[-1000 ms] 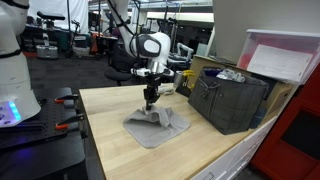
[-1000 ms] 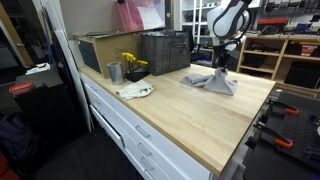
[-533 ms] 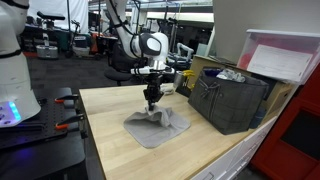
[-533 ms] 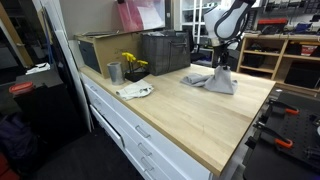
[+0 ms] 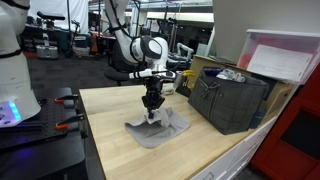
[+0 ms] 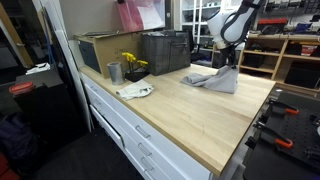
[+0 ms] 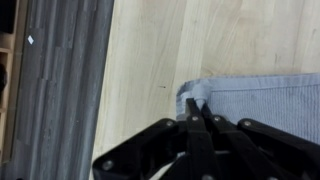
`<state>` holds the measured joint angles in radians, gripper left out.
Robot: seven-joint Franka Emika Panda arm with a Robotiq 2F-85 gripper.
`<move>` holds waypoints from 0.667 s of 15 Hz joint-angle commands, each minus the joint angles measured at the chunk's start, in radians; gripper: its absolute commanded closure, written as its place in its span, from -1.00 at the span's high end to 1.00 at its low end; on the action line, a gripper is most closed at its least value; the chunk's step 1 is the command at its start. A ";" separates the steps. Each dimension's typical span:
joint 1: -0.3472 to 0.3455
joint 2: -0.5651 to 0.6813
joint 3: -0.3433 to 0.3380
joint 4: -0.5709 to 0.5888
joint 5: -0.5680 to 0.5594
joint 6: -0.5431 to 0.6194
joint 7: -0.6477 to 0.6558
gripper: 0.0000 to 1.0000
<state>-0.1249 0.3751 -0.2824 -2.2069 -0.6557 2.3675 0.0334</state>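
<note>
A grey cloth (image 5: 158, 128) lies on the wooden table (image 5: 110, 120) and shows in both exterior views (image 6: 214, 80). My gripper (image 5: 152, 107) is shut on a corner of the cloth and lifts that corner above the tabletop. In the wrist view the black fingers (image 7: 196, 108) are pinched together on a bunched fold of the grey ribbed cloth (image 7: 260, 98), with the pale wood to the left. The rest of the cloth still rests on the table.
A dark crate (image 5: 232, 98) with items stands close to the cloth, also visible in an exterior view (image 6: 165, 50). A metal cup (image 6: 114, 72), yellow flowers (image 6: 131, 62) and a white rag (image 6: 134, 91) sit along the table. A cardboard box (image 6: 98, 48) stands behind.
The gripper has shifted sideways, pulling the pinched corner of the cloth over the rest of it.
</note>
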 commanded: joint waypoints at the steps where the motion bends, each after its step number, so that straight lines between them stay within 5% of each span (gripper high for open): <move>1: 0.009 0.019 -0.029 0.009 -0.099 -0.049 0.081 -0.41; 6: 0.008 -0.005 -0.025 0.020 -0.189 -0.047 0.248 0.33; 10: -0.027 -0.042 0.059 0.057 0.038 -0.008 0.195 0.90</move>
<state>-0.1265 0.3783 -0.2807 -2.1688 -0.7548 2.3481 0.2627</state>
